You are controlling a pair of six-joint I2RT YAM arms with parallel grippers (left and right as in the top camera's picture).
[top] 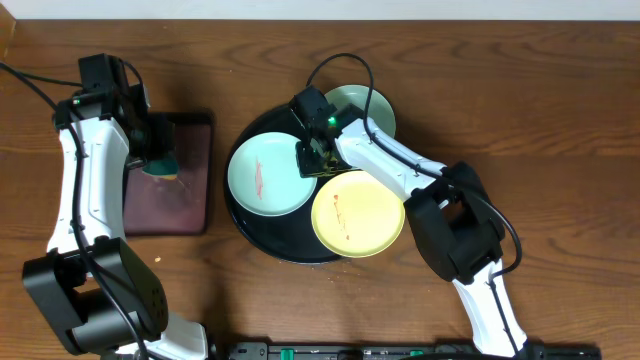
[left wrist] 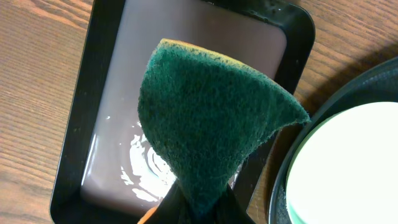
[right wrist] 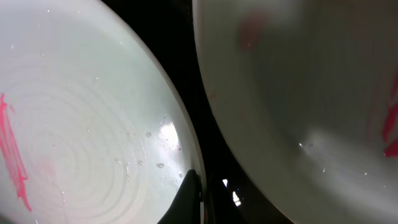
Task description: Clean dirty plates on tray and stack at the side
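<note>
The black tray (top: 265, 236) holds a mint-blue plate (top: 268, 175) with a red smear. A pale yellow plate (top: 358, 213) with thin red smears overlaps the tray's right rim. A second mint-blue plate (top: 372, 103) lies at the back, half under the right arm. My right gripper (top: 318, 160) sits at the smeared mint plate's right rim. In the right wrist view its fingers (right wrist: 202, 193) pinch that plate's (right wrist: 93, 124) edge. Another pale smeared plate (right wrist: 298, 93) lies beside it. My left gripper (top: 155, 150) is shut on a green sponge (left wrist: 211, 124) over the maroon tray.
The rectangular maroon tray (top: 180, 200) lies left of the black tray, with wet glints on its floor (left wrist: 112, 124). The black tray's rim (left wrist: 336, 93) and a mint plate (left wrist: 348, 168) show at the right of the left wrist view. Cables trail over the table's back.
</note>
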